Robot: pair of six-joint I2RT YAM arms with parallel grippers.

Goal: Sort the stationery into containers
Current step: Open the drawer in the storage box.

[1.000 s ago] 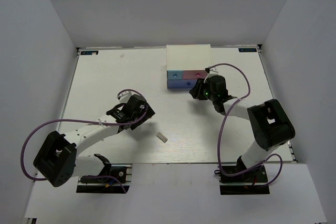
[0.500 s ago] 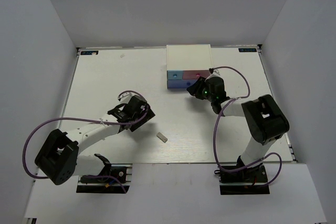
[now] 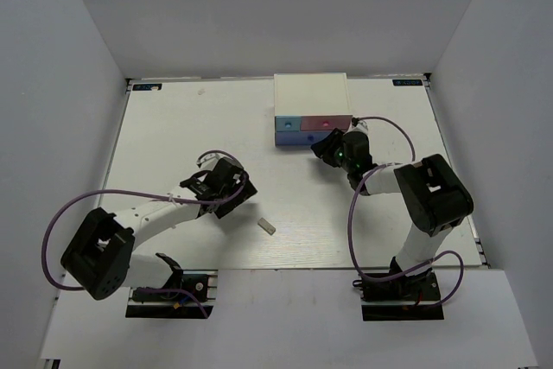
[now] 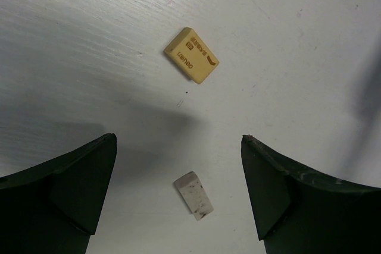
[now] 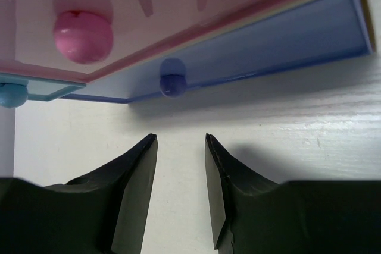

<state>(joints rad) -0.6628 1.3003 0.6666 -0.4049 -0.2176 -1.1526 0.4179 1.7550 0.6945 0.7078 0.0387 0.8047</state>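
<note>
My left gripper [image 4: 178, 139] is open, low over the table. A small grey-white eraser [image 4: 193, 195] lies between its fingers, untouched. A tan eraser [image 4: 191, 62] lies a little beyond the fingertips; in the top view the grey-white one lies to the lower right of the left gripper [image 3: 232, 200]. My right gripper [image 5: 181, 137] is open by a narrow gap and empty, just in front of the purple-blue drawer [image 5: 262, 46] and its knob [image 5: 172, 81]. The pink drawer [image 5: 178, 4] sits above it. In the top view the right gripper [image 3: 321, 146] is at the drawer fronts.
The white drawer unit [image 3: 309, 92] stands at the back centre, with a light blue drawer [image 3: 284, 124], a pink one [image 3: 326, 124] and a purple-blue one [image 3: 298, 138] below. The light blue knob [image 5: 12, 94] shows at the right wrist view's left edge. No markers are in view.
My left gripper has shifted slightly down and right, towards the erasers. My right gripper has edged closer to the drawer fronts as its forearm swung.
</note>
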